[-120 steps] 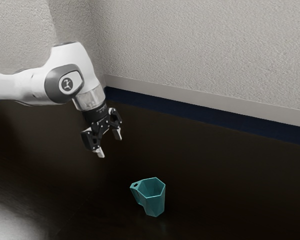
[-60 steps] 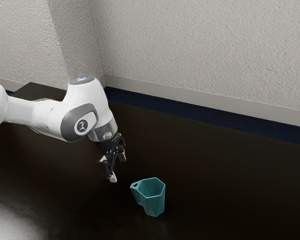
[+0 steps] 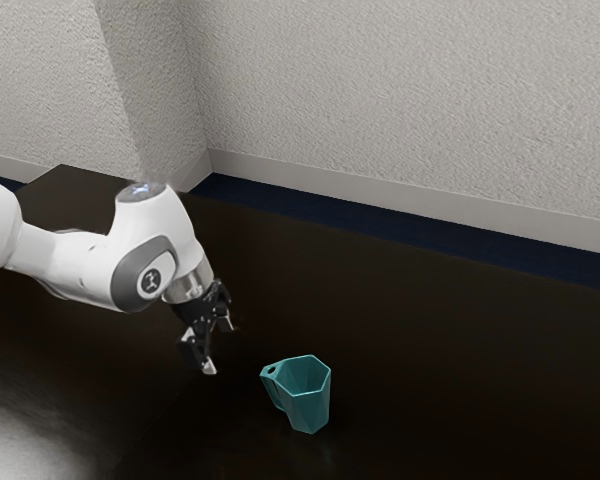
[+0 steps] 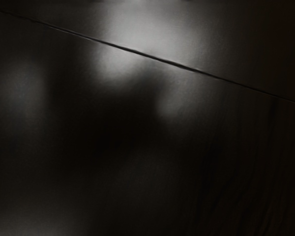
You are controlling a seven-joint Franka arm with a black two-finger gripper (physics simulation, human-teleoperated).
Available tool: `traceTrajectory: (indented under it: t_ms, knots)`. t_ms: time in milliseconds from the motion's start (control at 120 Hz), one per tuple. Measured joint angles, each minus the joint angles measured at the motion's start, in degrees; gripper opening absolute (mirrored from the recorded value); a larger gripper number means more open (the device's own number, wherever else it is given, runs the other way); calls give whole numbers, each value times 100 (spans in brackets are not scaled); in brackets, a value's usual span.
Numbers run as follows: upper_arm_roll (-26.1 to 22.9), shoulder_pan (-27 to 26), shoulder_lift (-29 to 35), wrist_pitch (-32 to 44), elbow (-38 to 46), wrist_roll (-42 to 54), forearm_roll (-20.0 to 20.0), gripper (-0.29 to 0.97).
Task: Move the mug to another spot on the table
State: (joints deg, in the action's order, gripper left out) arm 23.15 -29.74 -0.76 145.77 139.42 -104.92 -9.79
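Observation:
A teal faceted mug (image 3: 302, 393) stands upright on the dark table (image 3: 460, 340), its small handle turned toward the exterior view's left. My black gripper (image 3: 214, 346) hangs low over the table, a short way to the left of the mug and apart from it. Its fingers are open with nothing between them. The wrist view looks down on the dark tabletop (image 4: 137, 162), crossed by a thin seam (image 4: 157, 58).
A textured pale wall with a white baseboard (image 3: 430, 205) and a dark blue strip runs along the table's far side. A wall corner (image 3: 170, 150) juts out behind the arm. Open tabletop lies to the right of the mug.
The arm has come down and swung toward the near side. The gripper dropped from well above the table to just over it, left of the mug. The mug has not moved.

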Motion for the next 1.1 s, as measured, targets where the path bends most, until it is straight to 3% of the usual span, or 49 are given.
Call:
traceTrajectory:
  t_ms: [192, 292, 600, 783, 1100]
  knots:
    - [-3, -254, -319, 201, -46, 335, -133, 68]
    - [-4, -468, -441, 281, -84, 513, -425, 68]
    - [-28, -470, -880, 377, -322, 1190, -1483, 67]
    - [-44, -525, -1022, 384, -404, 1599, -1911, 67]
    - [-96, -613, -1159, 384, -571, 2072, -2269, 67]
